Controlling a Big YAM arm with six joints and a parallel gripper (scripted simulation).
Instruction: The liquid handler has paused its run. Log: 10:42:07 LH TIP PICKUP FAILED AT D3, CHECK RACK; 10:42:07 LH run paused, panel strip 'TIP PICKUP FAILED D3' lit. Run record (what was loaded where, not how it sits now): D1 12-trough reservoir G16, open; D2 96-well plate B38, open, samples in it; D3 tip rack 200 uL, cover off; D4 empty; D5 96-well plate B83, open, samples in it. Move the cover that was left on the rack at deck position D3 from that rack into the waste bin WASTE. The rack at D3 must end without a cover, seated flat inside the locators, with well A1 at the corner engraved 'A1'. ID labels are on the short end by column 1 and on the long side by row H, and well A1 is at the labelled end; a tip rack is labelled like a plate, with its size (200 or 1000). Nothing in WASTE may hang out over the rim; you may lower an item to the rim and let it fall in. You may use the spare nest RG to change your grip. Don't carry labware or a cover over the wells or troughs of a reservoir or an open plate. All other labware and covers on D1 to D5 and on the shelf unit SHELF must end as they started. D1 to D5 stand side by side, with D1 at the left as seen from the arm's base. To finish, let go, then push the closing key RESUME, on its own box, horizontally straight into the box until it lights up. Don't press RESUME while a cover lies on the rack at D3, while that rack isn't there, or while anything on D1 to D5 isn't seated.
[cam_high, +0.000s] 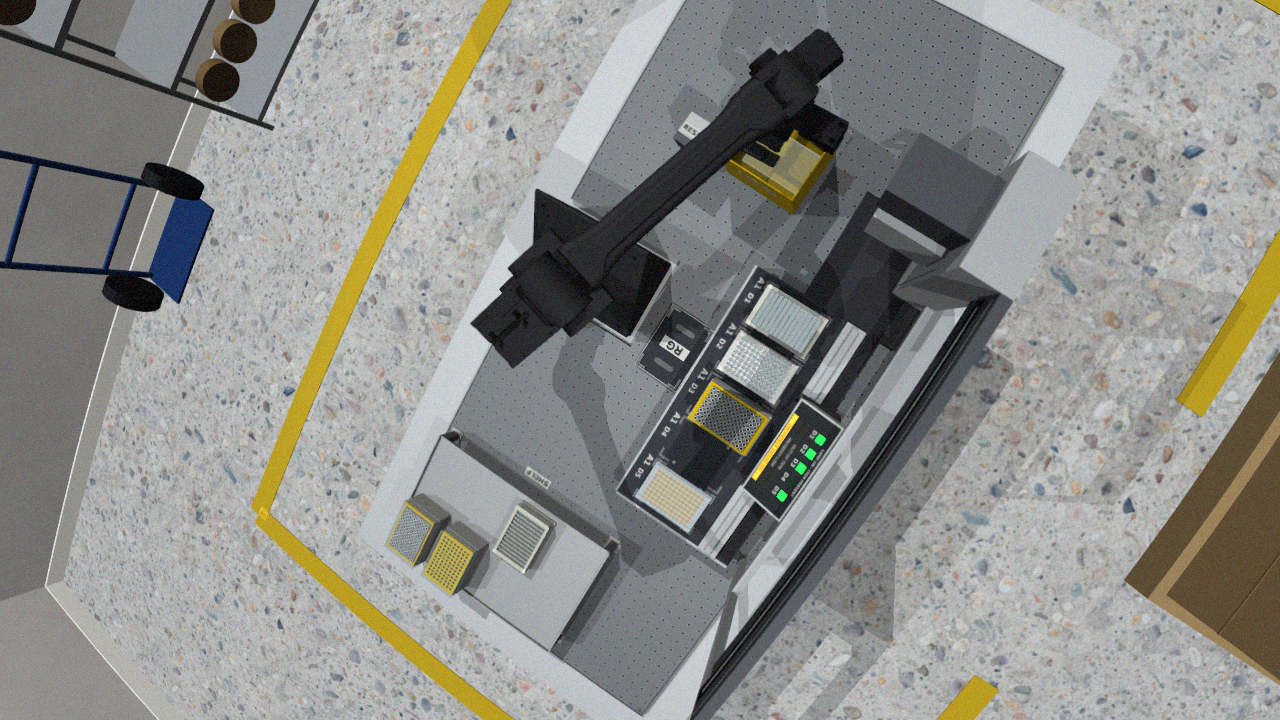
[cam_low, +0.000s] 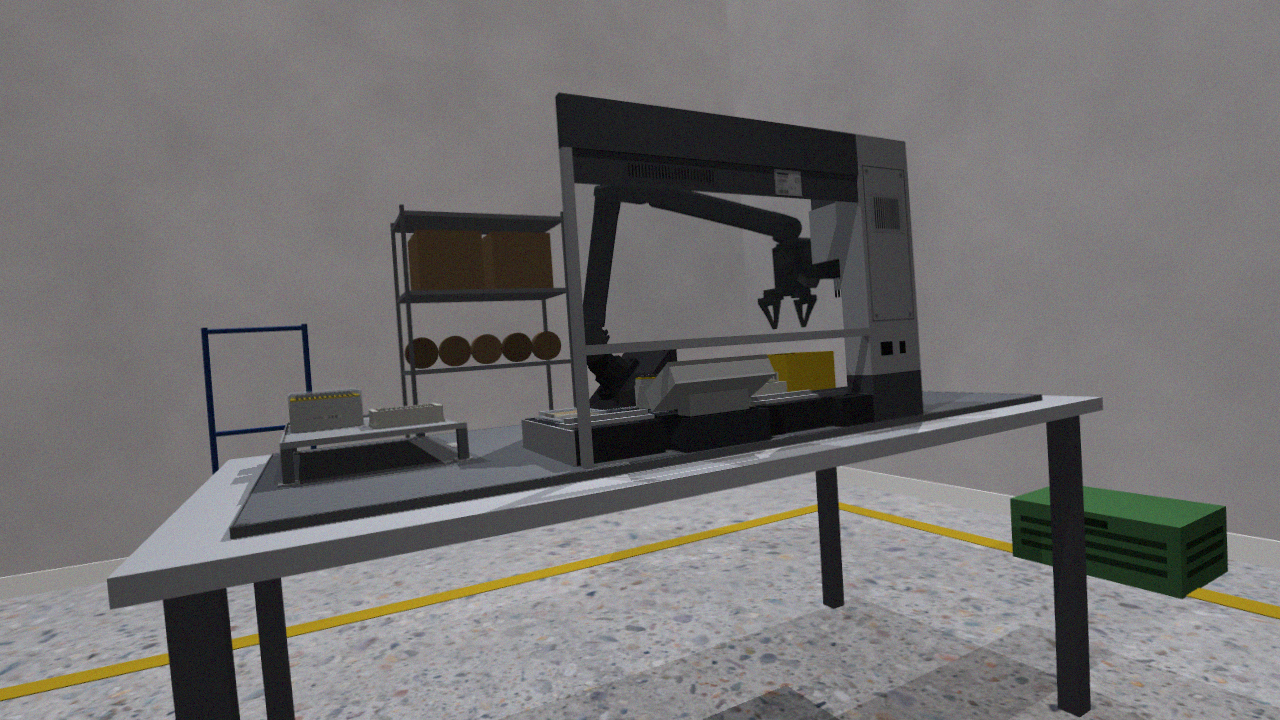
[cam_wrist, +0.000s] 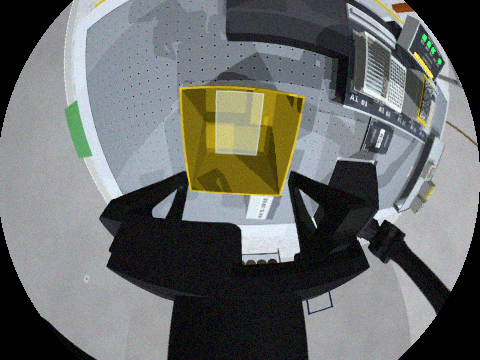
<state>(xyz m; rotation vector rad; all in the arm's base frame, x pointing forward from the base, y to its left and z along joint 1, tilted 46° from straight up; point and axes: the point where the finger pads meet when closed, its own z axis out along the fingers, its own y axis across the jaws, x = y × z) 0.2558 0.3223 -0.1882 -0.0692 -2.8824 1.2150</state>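
Observation:
My gripper (cam_low: 787, 310) is open and empty, hanging well above the yellow waste bin (cam_high: 771, 183). In the wrist view the bin (cam_wrist: 240, 140) lies straight below my open fingers, and a pale flat cover (cam_wrist: 236, 122) lies on its floor, inside the rim. The tip rack at D3 (cam_high: 729, 417) has a yellow rim and dark, bare tip holes, with no cover on it. It sits square in its deck position. The RESUME box (cam_high: 689, 128) stands beside the bin, partly hidden under my arm.
The reservoir at D1 (cam_high: 787, 319), the plate at D2 (cam_high: 757, 365) and the plate at D5 (cam_high: 673, 494) sit open on the deck; D4 is empty. The RG nest (cam_high: 679, 342) is empty. A yellow strip (cam_high: 775, 445) glows on the panel. The shelf (cam_high: 465, 537) holds three pieces of labware.

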